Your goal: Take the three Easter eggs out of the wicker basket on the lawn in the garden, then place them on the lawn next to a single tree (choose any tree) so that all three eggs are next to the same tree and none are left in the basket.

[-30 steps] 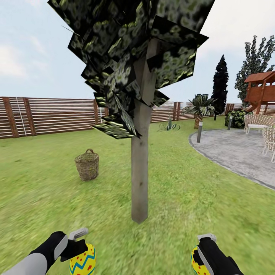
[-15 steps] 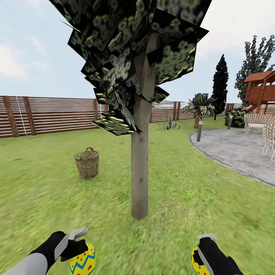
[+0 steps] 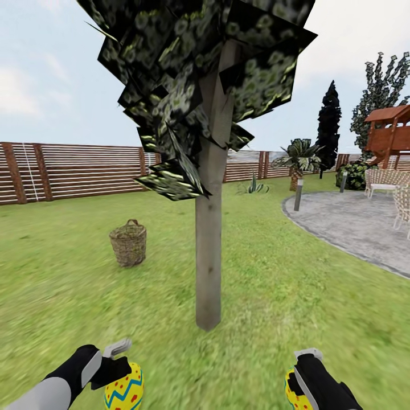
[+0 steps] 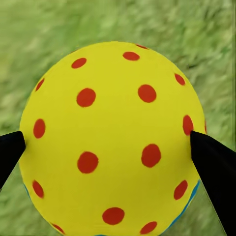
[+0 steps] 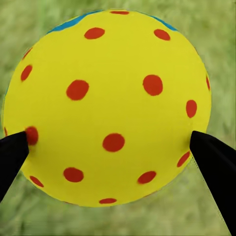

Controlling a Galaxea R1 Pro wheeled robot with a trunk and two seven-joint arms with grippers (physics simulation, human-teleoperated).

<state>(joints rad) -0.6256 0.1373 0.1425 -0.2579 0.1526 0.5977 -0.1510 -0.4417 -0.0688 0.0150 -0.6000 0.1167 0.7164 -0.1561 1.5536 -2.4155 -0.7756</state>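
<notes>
Tree (image 3: 208,256) nearer, eggs (image 4: 110,142) between fingers (image 4: 211,162)

Both arms are reaching forward and low toward the tree (image 3: 208,250), one on either side of its trunk. The left gripper (image 3: 122,380) is clamping an egg (image 3: 124,388) between its black fingers (image 4: 212,162). The right gripper (image 3: 296,384) is gripping a second egg (image 3: 295,394) the same way, fingers (image 5: 215,164) pressing its sides.

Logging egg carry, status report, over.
Left gripper shut on Easter egg. Right gripper shut on second egg. Tree dead ahead, wicker basket beyond on lawn.
</notes>
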